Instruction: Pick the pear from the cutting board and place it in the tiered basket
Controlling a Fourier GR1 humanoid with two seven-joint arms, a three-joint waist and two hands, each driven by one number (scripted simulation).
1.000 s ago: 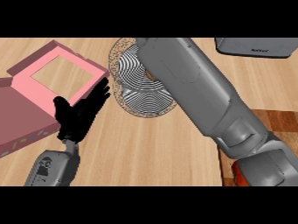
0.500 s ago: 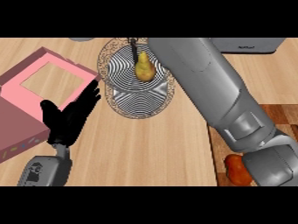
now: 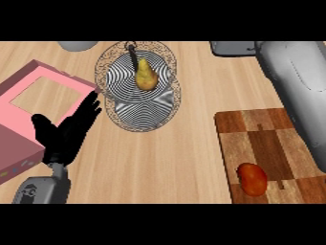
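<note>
While the pear (image 3: 146, 75) lies in the tiered basket (image 3: 167, 103), left hand (image 3: 66, 135) open, empty, beside pink box (image 3: 14, 129)

One head view looks steeply down, close over the wooden counter (image 3: 193, 158).

A light wooden counter (image 3: 186, 158) fills the view, evenly lit, its grain running lengthwise.

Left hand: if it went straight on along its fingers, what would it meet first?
Probably the tiered basket: the left hand points up and right at its rim, passing the pink box corner. Height is unclear.
</note>
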